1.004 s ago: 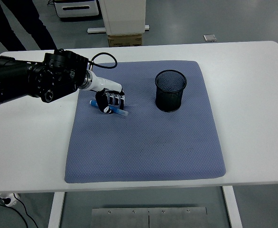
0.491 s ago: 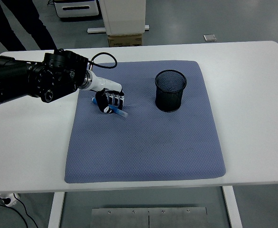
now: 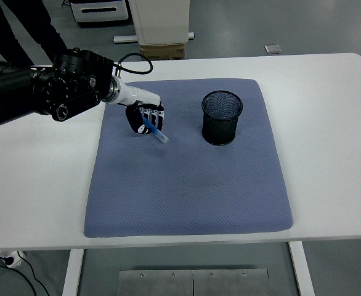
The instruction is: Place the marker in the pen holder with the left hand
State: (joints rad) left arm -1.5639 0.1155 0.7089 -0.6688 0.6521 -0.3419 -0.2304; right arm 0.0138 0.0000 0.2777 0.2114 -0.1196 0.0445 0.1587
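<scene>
My left hand point(image 3: 145, 119) is shut on a blue marker point(image 3: 158, 134). It holds the marker above the upper left part of the blue-grey mat point(image 3: 190, 185), with the marker's tip slanting down to the right. A black mesh pen holder point(image 3: 222, 117) stands upright on the mat, to the right of the hand and apart from it. The inside of the holder looks dark. My right hand is not in view.
The mat lies on a white table point(image 3: 39, 185). A person's dark legs point(image 3: 20, 31) stand beyond the table's far left edge. A white cabinet point(image 3: 159, 21) and a cardboard box point(image 3: 162, 51) are behind the table.
My left hand has lifted off the mat and moved up and slightly right with the marker in it. The marker now tilts more steeply.
</scene>
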